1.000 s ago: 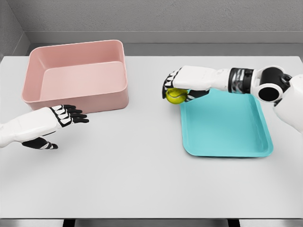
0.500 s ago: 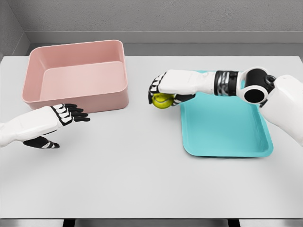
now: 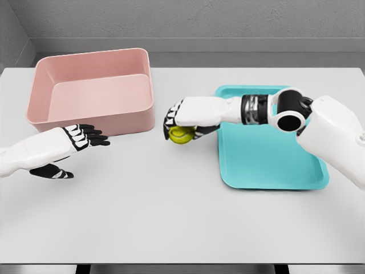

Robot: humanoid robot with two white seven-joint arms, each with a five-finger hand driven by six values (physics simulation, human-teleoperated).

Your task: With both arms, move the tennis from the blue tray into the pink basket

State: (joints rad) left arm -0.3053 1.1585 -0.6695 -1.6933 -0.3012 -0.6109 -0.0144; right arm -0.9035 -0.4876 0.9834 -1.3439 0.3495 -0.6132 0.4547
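I log: worktop (image 3: pixel 182 217); pink basket (image 3: pixel 91 91) behind my left hand; blue tray (image 3: pixel 274 160) behind my right hand's wrist; right hand (image 3: pixel 181 120) clasping tennis ball (image 3: pixel 181 135) over bare worktop; left hand (image 3: pixel 77 145), fingers spread, holding nothing.

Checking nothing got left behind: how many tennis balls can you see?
1. The tennis ball is in the right hand, over the table between the blue tray and pink basket. None looks hidden.
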